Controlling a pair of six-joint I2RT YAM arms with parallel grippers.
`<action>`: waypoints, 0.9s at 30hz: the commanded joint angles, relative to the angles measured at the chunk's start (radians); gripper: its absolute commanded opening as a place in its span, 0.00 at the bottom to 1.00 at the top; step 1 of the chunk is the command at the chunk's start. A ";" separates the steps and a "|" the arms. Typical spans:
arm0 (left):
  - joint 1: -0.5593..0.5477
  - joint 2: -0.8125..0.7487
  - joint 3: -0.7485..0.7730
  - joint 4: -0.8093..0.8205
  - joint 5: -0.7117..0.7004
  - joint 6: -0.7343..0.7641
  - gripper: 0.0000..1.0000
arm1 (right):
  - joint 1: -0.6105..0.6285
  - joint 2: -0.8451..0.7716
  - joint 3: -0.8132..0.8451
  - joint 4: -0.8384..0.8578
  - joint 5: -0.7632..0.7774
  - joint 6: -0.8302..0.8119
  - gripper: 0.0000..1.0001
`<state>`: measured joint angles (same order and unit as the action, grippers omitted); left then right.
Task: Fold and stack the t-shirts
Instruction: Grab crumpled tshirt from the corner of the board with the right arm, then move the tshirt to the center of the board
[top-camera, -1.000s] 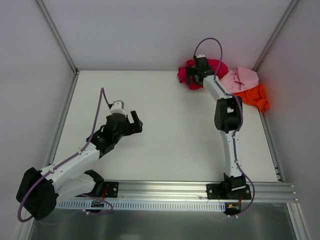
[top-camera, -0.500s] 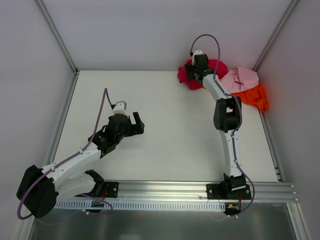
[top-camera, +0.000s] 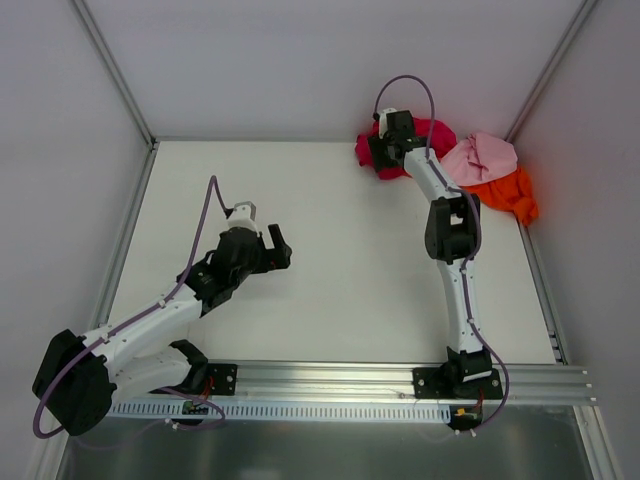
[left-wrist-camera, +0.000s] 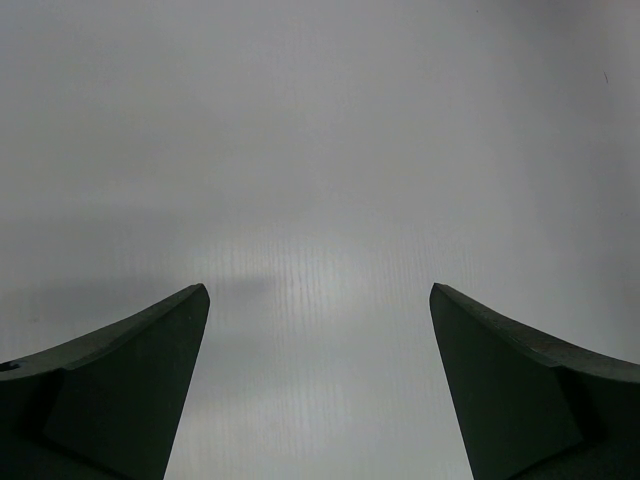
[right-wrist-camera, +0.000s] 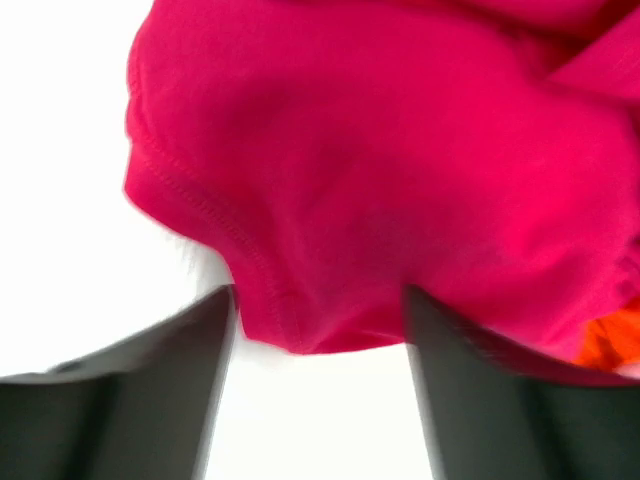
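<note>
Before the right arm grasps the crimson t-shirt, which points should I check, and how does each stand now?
1. The right gripper is open: ok, fingers apart.
2. The hem of the crimson t-shirt lies in its gap: ok.
3. The hem is a single layer: cannot tell, the wrist view is blurred.
4. The crimson t-shirt is clear of the pale pink t-shirt and the orange t-shirt: not ok, all bunched together in the far right corner.
5. The left gripper is open and empty: ok, above the bare table.

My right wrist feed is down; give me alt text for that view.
A bunched crimson-magenta t-shirt fills the upper frame, its stitched hem dipping between the open right pincer's blurred fingers. White table shows left; orange cloth peeks at right.
</note>
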<state>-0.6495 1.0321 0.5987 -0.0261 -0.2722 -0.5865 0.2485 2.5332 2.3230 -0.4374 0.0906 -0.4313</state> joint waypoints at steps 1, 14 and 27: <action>-0.012 -0.006 0.039 0.022 0.007 0.004 0.95 | 0.003 -0.011 0.023 -0.081 -0.055 -0.009 0.65; -0.015 0.003 0.042 0.015 -0.013 0.002 0.93 | 0.078 -0.135 -0.065 -0.090 0.012 -0.018 0.01; -0.025 -0.009 0.049 0.018 -0.010 0.001 0.92 | 0.412 -0.568 -0.629 0.017 0.058 0.112 0.01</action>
<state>-0.6678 1.0451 0.6167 -0.0269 -0.2707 -0.5869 0.5320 2.0739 1.7691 -0.4316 0.1577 -0.3927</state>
